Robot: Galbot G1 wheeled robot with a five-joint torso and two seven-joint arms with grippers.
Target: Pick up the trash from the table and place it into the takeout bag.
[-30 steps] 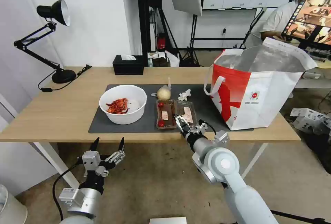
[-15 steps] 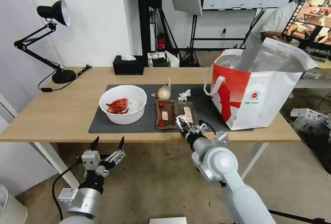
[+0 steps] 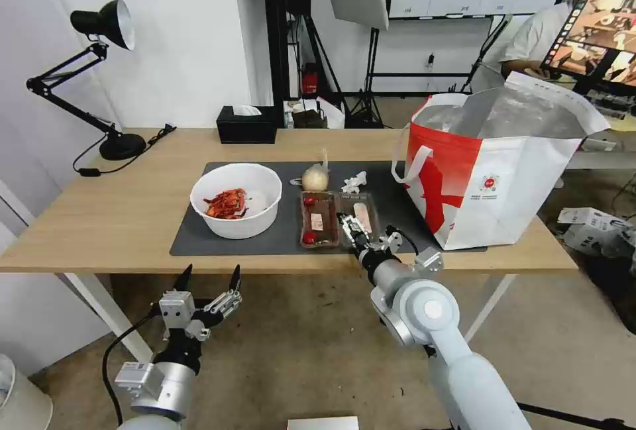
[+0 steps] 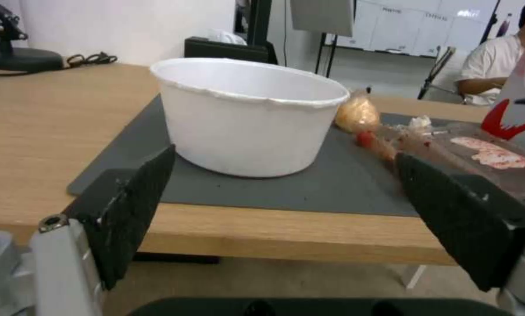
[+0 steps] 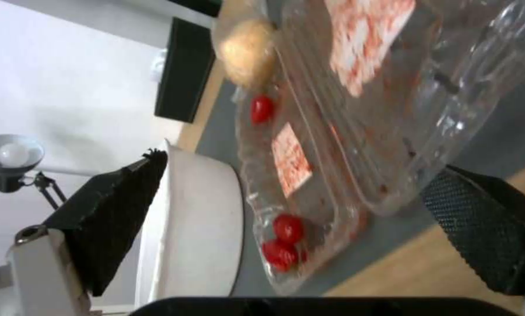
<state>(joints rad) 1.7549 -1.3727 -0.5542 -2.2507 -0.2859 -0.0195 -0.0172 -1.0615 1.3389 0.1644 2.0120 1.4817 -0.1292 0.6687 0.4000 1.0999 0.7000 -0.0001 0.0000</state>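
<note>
On the dark mat lie the white bowl [image 3: 236, 199] with red scraps, the clear clamshell tray [image 3: 336, 218], the knotted bag [image 3: 316, 178] with its beige lump, and the crumpled tissue [image 3: 354, 182]. The red-and-white takeout bag [image 3: 493, 171] stands open at the table's right end. My right gripper [image 3: 368, 231] is open at the tray's near right edge. In the right wrist view the clamshell tray [image 5: 356, 131] lies between the spread fingers [image 5: 484, 228]. My left gripper [image 3: 207, 281] hangs open above table height, in front of the table's front edge, facing the bowl [image 4: 251, 114].
A black tissue box [image 3: 246, 125] sits at the table's back edge and a black desk lamp [image 3: 99, 79] at the back left. The light-wood table [image 3: 106, 218] has bare room left of the mat. A person sits behind the bag.
My right gripper has edged forward and slightly right, onto the tray's near right edge. The left arm has not moved.
</note>
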